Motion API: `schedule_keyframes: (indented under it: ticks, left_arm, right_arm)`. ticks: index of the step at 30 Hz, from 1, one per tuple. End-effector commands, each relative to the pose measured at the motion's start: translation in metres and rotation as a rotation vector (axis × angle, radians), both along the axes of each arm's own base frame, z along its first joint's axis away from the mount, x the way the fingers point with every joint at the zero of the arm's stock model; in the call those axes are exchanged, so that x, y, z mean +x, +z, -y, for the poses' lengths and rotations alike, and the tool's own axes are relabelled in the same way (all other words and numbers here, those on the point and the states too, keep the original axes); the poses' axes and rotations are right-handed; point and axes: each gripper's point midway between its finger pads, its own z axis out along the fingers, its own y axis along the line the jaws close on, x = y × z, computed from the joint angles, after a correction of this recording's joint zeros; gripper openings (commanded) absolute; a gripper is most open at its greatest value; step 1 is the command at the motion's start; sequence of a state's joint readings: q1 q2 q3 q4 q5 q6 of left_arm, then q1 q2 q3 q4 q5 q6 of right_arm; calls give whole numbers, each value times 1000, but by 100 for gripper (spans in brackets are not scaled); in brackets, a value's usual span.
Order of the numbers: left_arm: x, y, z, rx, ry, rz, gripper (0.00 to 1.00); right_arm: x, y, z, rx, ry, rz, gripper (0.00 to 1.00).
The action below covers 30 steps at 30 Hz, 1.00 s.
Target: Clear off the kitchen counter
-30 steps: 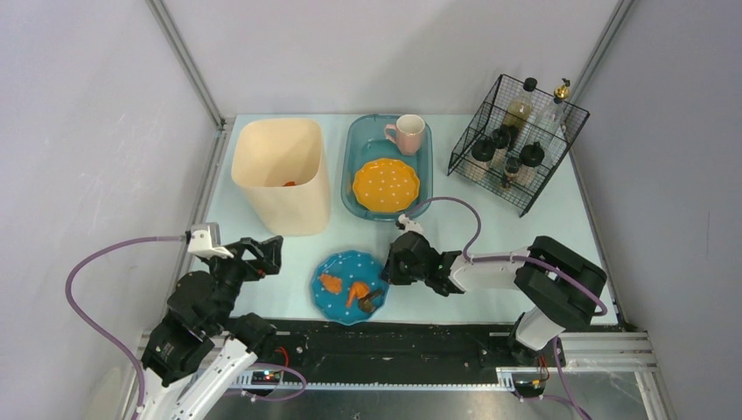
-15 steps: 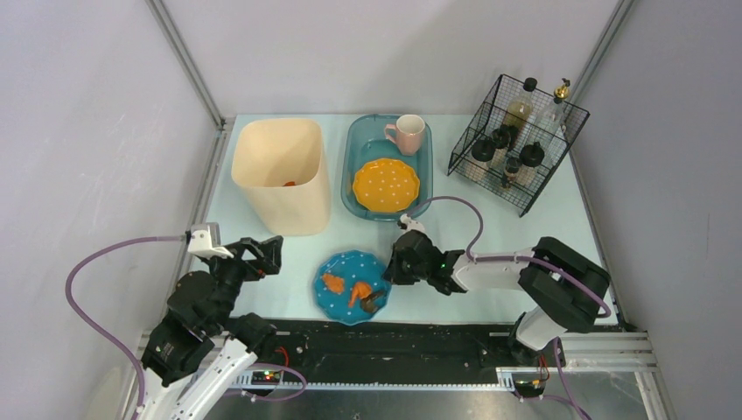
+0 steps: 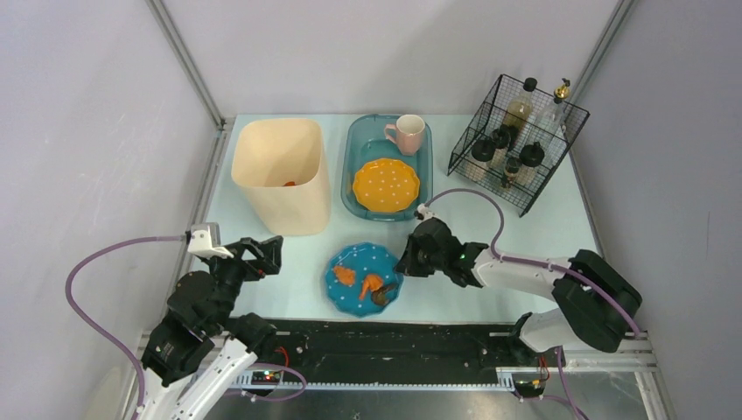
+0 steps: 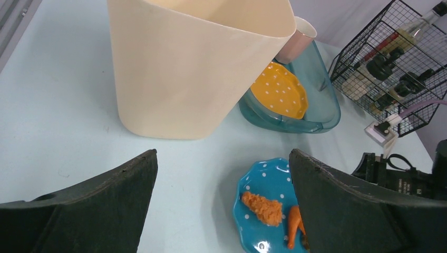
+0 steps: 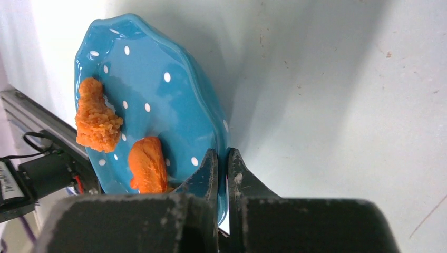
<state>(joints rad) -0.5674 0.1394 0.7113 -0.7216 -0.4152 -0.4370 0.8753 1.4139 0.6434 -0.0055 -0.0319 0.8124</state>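
While the pale blue surface [image 3: 490, 236] fills the middle of the top view, a cream bin [image 3: 282, 175] stands on it at 10 o'clock, a teal basin [image 3: 354, 149] (orange plate [image 3: 386, 185] and pink mug [image 3: 408, 133] inside) at 12, and a wire basket [image 3: 516, 144] of bottles [image 3: 518, 109] at 2. At 6 sits a blue dotted plate [image 3: 360, 255] carrying fried orange food [image 3: 345, 275]. The right pincer [image 5: 221, 155] is pinching the plate's 3 o'clock rim; the left pincer [image 4: 221, 155] hangs spread wide at 8 o'clock.
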Motion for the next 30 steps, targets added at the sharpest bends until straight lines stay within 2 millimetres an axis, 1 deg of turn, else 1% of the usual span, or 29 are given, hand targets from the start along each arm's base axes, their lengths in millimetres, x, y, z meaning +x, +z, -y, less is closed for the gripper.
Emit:
schedule_keyframes:
  ticks: [1,2,7,10,12,13,14,15,16,17,18,19,20,22,23,24,25,26,27,28,29,30]
  left_arm:
    - [0,1,1,-15,-2,7,98]
    - [-1,2,1,-16,-3,8,98]
    - [-2,3,-1,-23,3,18,98]
    - [-2,4,-2,-27,5,24,98]
    - [-2,4,-1,-26,2,23,98]
    - [-2,4,-1,-25,1,22,98]
    - [-2,4,-1,-24,1,20,98]
    - [-2,4,-1,-24,1,20,98]
    - [-2,4,-1,-24,0,19,98]
    - [-2,4,-1,-25,0,20,98]
    - [-2,4,0,-24,-1,19,98]
    - [-2,3,0,-23,-1,17,98]
    - [-2,3,0,-23,-1,18,98]
    - [-2,3,-1,-22,0,18,98]
    - [-2,3,0,-23,-1,18,98]
    - [-2,3,0,-23,-1,17,98]
    - [-2,3,0,-23,-1,17,98]
    - [-2,3,0,-22,-3,15,98]
    - [-1,2,0,-20,-2,13,98]
    - [-1,2,1,-18,-3,10,98]
    - [-1,2,1,-18,-4,10,98]
    - [-1,2,1,-16,-5,9,98]
  right_arm:
    - [19,98,-34,309,30,112,0]
    - [17,106,-33,326,39,117,0]
    - [15,130,-28,359,52,135,0]
    - [16,151,-23,374,53,168,0]
    - [16,157,-16,342,47,168,0]
    - [20,168,-16,346,46,192,0]
    - [20,171,-13,336,45,192,0]
    - [23,184,-13,345,44,216,0]
    - [23,186,-10,337,43,213,0]
    - [28,203,-10,350,40,245,0]
    - [30,202,-6,336,30,238,0]
    - [34,215,-5,343,30,262,0]
    - [37,217,-1,330,19,258,0]
    - [48,241,2,340,4,295,0]
    - [51,244,3,334,1,303,0]
    - [56,256,6,339,-11,319,0]
    - [60,258,6,338,-15,321,0]
    - [65,270,8,349,-26,337,0]
    - [69,272,7,347,-30,336,0]
    - [75,285,10,356,-42,356,0]
    - [80,285,9,345,-46,356,0]
    - [85,299,11,349,-56,374,0]
